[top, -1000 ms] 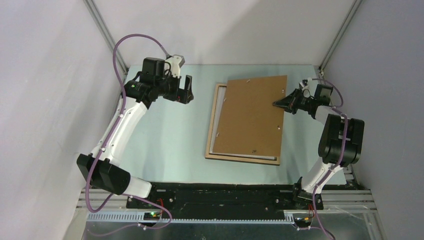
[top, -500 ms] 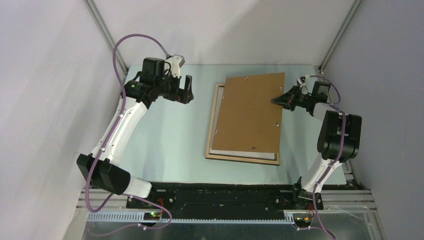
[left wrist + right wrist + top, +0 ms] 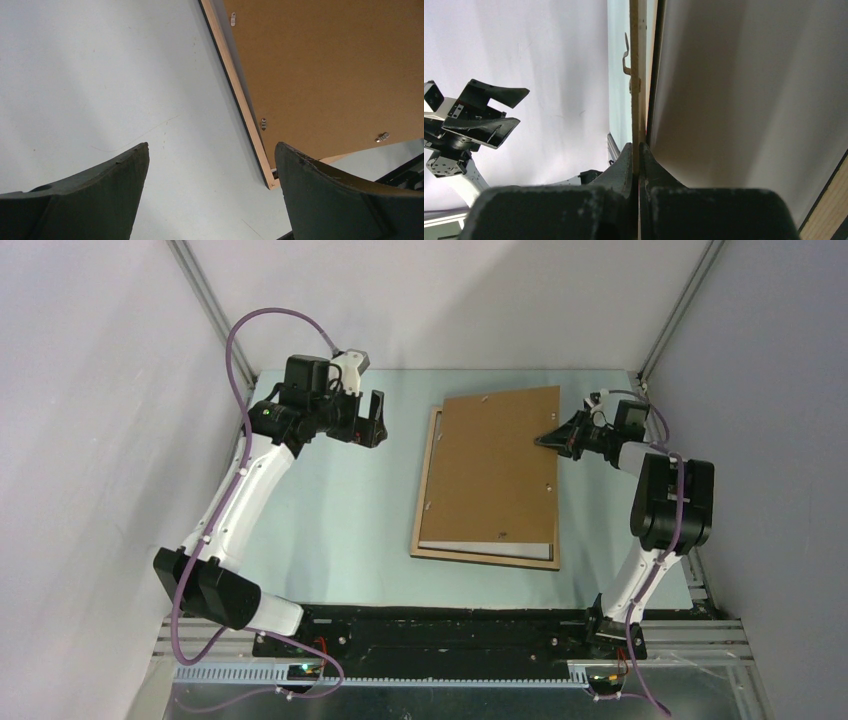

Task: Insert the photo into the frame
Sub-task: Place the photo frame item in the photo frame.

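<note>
Nudged leftward, the hardboard backing panel [image 3: 497,465] lies squarer over the frame [image 3: 480,558] at picture centre, the clenched right claw [image 3: 545,440] pinching its right edge to steer it. Left claw [image 3: 375,420] hangs released; the pale strip beneath is probably the photo [image 3: 485,547].

Matt brown hardboard backing panel [image 3: 500,465], fine-grained, with small shiny metal clips, pinched in the right gripper [image 3: 639,146]; frame [image 3: 428,480] beneath it: bare light wood, black edge. Table [image 3: 100,75] under the left gripper [image 3: 211,146]: pale, smooth, matt, faintly scratched; fingers [image 3: 330,200] matt black plastic, slightly rough.
</note>
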Tool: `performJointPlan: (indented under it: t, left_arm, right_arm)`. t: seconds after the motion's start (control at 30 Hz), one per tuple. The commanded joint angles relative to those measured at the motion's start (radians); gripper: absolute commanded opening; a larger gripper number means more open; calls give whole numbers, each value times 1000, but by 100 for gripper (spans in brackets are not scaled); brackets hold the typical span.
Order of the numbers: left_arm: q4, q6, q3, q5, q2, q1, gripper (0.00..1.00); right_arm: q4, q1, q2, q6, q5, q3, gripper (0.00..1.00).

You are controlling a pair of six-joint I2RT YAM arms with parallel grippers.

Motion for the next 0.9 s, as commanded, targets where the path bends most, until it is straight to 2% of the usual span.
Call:
performJointPlan:
  t: [0.0,0.87]
  left_arm:
    - [32,11,-13,1,-36,5,100]
    - [31,11,-14,-1,-30,5,100]
  right_arm:
    - [40,7,13,30,-58,59,0]
    - [-9,19,48,-4,-89,86,0]
